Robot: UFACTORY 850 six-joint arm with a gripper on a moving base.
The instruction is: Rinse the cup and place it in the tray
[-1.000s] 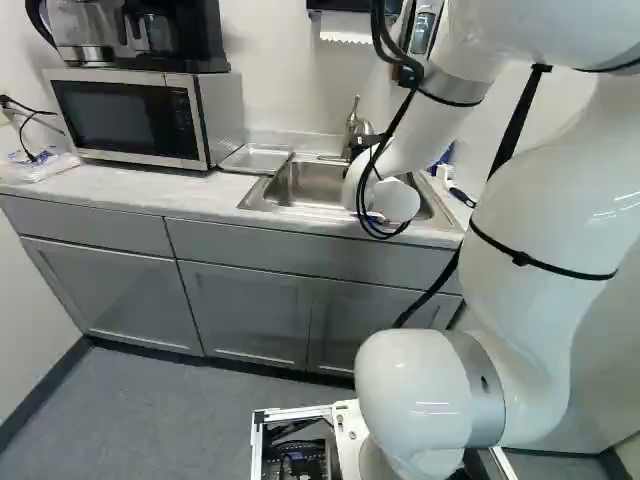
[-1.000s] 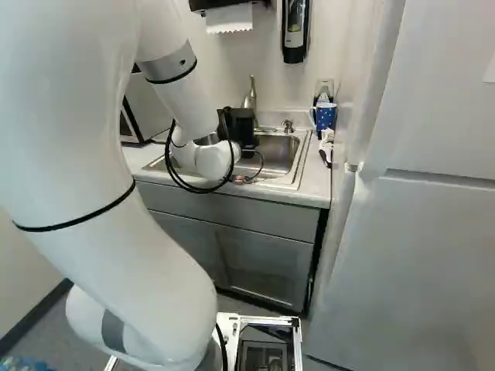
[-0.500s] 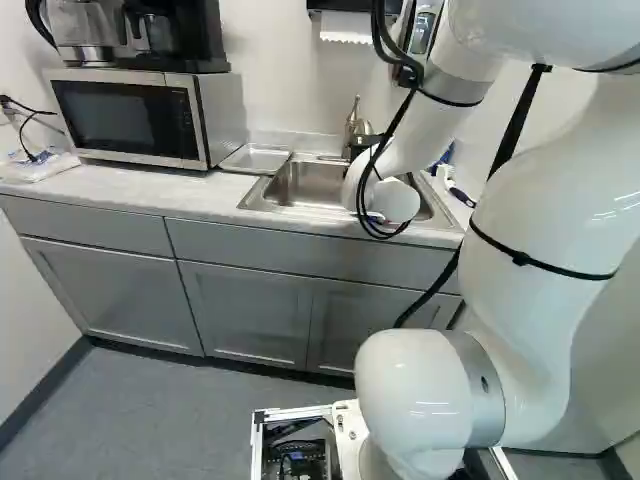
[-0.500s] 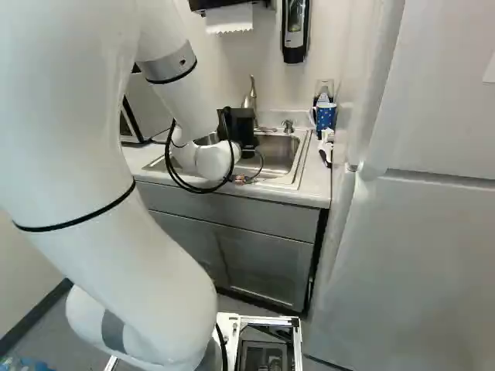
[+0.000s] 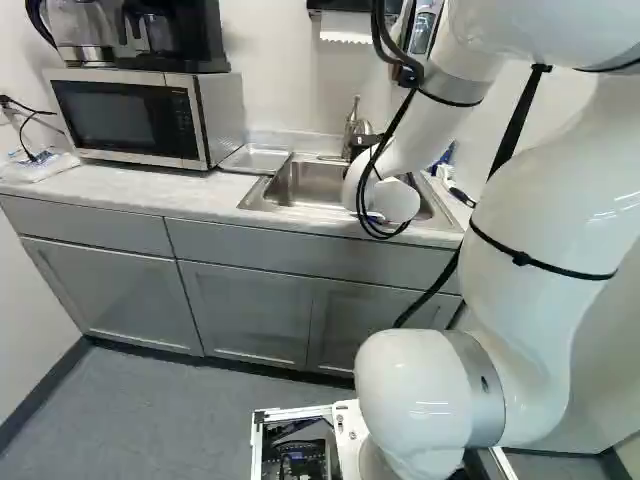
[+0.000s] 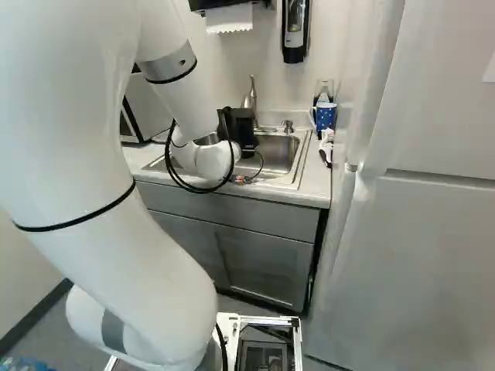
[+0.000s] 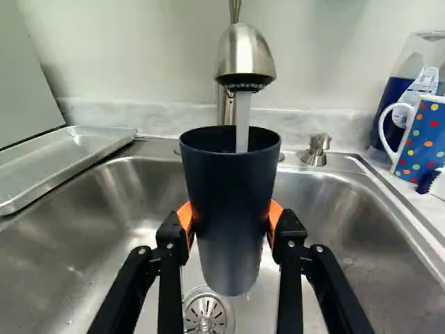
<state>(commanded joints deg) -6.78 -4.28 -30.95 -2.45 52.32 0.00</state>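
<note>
Reached over the sink [image 7: 90, 223] set into the desk [image 5: 120, 190], with the end effector [image 6: 242, 131] partly hidden by the white wrist in the right base view. In the wrist view, had both sides of the end effector [image 7: 231, 219] clamped on a dark blue tumbler [image 7: 231, 202], pressing the orange pads [image 7: 275, 214] against its opposite walls. Held the tumbler upright above the basin, near the slotted drain strainer [image 7: 206, 323]. Caught a stream of water [image 7: 243, 122] in its open mouth, directly beneath the metal faucet head [image 7: 243, 52]. Could not tell the water level inside. Placed well apart from the tumbler: the shallow metal tray [image 5: 256, 158], on the desk between the sink and the microwave [image 5: 130, 118]. Saw a coffee maker [image 5: 165, 40] on top of the microwave. Across the sink from the tray, saw a blue mug [image 6: 326, 117] with multicoloured dots and a white handle, in front of a bottle of blue liquid [image 7: 398, 94] and just beside a brush [image 7: 437, 186].
</note>
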